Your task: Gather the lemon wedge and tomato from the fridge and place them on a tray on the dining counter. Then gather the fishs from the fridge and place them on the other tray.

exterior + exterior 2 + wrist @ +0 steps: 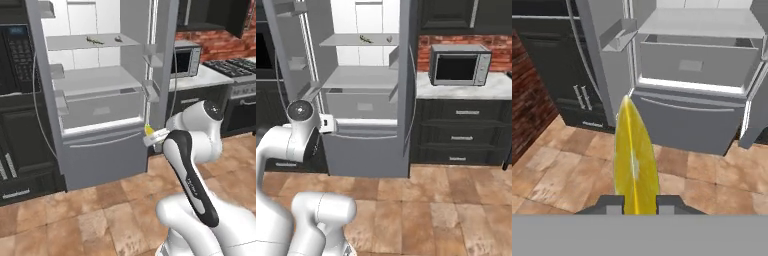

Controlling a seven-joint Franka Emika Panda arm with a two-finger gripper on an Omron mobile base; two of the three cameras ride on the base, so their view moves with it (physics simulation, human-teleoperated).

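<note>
The lemon wedge (pixel 635 162) stands on edge between the two dark fingertips (pixel 612 204) of the gripper (pixel 636 205), which is clenched on it; its pale cut face and bright yellow rind fill the middle of the hand view. In the left base view the same wedge (pixel 149 130) shows as a small yellow spot at the end of the arm, just outside the lower right corner of the fridge (pixel 100 155) and in front of its open right door (pixel 160 65).

The fridge stands with both doors swung wide. On its upper shelf (pixel 90 44) lie two small things, an olive-tan fish (pixel 93 40) and a pale grey lump to its right; they are too small to make out further. The shelf below is bare and white, and under it sits a clear crisper drawer (pixel 697 65). The grey bottom drawer (pixel 102 157) carries a long curved handle.

To the right of the fridge a steel microwave (pixel 458 65) rests on a pale counter (pixel 466 89) against a red brick wall (pixel 456 41), with dark drawers (pixel 461 135) beneath. A dark wall oven (pixel 15 55) is on the fridge's other side, and a stove (pixel 235 65) shows at the far right of the left base view. The floor (pixel 431 210) is tan tile. No writing can be read anywhere.
</note>
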